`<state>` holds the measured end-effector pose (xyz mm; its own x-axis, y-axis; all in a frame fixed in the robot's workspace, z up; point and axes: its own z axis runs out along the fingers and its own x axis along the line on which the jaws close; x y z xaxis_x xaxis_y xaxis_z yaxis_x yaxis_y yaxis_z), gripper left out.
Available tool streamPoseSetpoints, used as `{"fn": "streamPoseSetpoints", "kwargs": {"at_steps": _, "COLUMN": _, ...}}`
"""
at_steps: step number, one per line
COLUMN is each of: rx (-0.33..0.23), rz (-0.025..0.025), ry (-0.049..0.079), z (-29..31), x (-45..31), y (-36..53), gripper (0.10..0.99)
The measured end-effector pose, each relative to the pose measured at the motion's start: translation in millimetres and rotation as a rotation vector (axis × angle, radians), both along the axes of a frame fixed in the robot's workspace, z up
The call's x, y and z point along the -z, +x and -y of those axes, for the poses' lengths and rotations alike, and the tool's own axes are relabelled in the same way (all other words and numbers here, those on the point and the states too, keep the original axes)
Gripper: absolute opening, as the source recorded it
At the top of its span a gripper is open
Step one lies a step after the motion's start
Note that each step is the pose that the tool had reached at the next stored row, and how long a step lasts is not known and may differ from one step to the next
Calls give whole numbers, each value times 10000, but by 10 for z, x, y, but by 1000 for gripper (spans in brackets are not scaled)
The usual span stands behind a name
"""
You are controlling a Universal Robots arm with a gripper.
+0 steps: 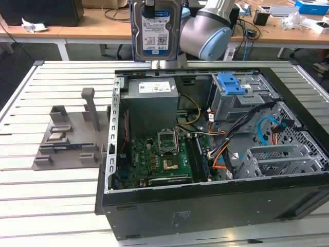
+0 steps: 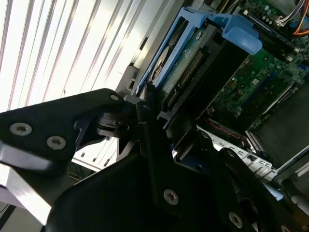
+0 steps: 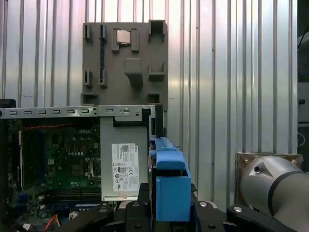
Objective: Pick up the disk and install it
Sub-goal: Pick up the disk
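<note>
Pick-up looks finished, installation does not. In the exterior view the disk [image 1: 155,31] hangs upright in the air, clear of everything, above the far rim of the open computer case [image 1: 205,206] and roughly over the grey power-supply box [image 1: 151,100]. The arm [image 1: 205,31] bends away behind it. The drive cage [image 1: 252,98] with its blue latch [image 1: 230,83] lies towards the exterior view's right, well apart from the disk. I judge that seating the disk in the case is the part left undone.

In the first wrist view the tool [image 3: 170,199] is clamped narrow on the disk, with a black jaw pressed against each side of the blue rail. The second wrist view shows the same pinch from the side, with dark fingers [image 2: 145,108] meeting the disk's edge.

The disk is a flat silver rectangle. Its broad face, turned to the exterior camera, carries a blue-and-white label with barcodes. Blue plastic rails frame its edges, and in the second wrist view a dark connector strip runs along one end. It looks rigid and undamaged.

Inside the case the green motherboard [image 1: 154,164] lies bare among loose cables. The case rests on a slatted metal desk [image 1: 51,195], and a grey fixture [image 1: 72,135] lies beside it on the exterior view's left.
</note>
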<state>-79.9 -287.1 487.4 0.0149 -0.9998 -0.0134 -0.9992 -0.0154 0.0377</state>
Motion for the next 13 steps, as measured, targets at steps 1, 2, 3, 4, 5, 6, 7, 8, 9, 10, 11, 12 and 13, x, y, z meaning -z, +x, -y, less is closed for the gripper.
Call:
{"fn": "streamPoseSetpoints", "kwargs": {"at_steps": 1, "rx": -1, "rz": 0, "ry": 1, "z": 0, "x": 1, "y": 33, "gripper": 365}}
{"fn": "streamPoseSetpoints", "kwargs": {"at_steps": 2, "rx": -3, "rz": 0, "ry": 0, "z": 0, "x": 1, "y": 67, "gripper": 365}}
{"fn": "streamPoseSetpoints", "kwargs": {"at_steps": 3, "rx": -1, "rz": 0, "ry": 1, "z": 0, "x": 2, "y": 90, "gripper": 365}}
{"fn": "streamPoseSetpoints", "kwargs": {"at_steps": 4, "rx": -1, "rz": 0, "ry": 1, "z": 0, "x": 3, "y": 132, "gripper": 365}}
{"fn": "streamPoseSetpoints", "kwargs": {"at_steps": 5, "rx": -1, "rz": 0, "ry": 0, "z": 0, "x": 3, "y": 156, "gripper": 365}}
{"fn": "streamPoseSetpoints", "kwargs": {"at_steps": 6, "rx": -2, "rz": 0, "ry": 0, "z": 0, "x": 3, "y": 186, "gripper": 365}}
{"fn": "streamPoseSetpoints", "kwargs": {"at_steps": 7, "rx": 0, "rz": 0, "ry": 1, "z": 0, "x": 4, "y": 215, "gripper": 365}}
{"fn": "streamPoseSetpoints", "kwargs": {"at_steps": 8, "rx": -1, "rz": 0, "ry": 1, "z": 0, "x": 4, "y": 256, "gripper": 365}}
{"fn": "streamPoseSetpoints", "kwargs": {"at_steps": 9, "rx": 0, "rz": 0, "ry": 0, "z": 0, "x": 6, "y": 336, "gripper": 365}}
{"fn": "streamPoseSetpoints", "kwargs": {"at_steps": 10, "rx": -3, "rz": 0, "ry": 1, "z": 0, "x": 7, "y": 372, "gripper": 365}}
{"fn": "streamPoseSetpoints", "kwargs": {"at_steps": 11, "rx": -2, "rz": 0, "ry": 0, "z": 0, "x": 7, "y": 401, "gripper": 365}}
{"fn": "streamPoseSetpoints", "kwargs": {"at_steps": 12, "rx": -1, "rz": 0, "ry": 0, "z": 0, "x": 8, "y": 440, "gripper": 365}}
{"fn": "streamPoseSetpoints", "kwargs": {"at_steps": 13, "rx": -2, "rz": 0, "ry": 1, "z": 0, "x": 8, "y": 466, "gripper": 365}}
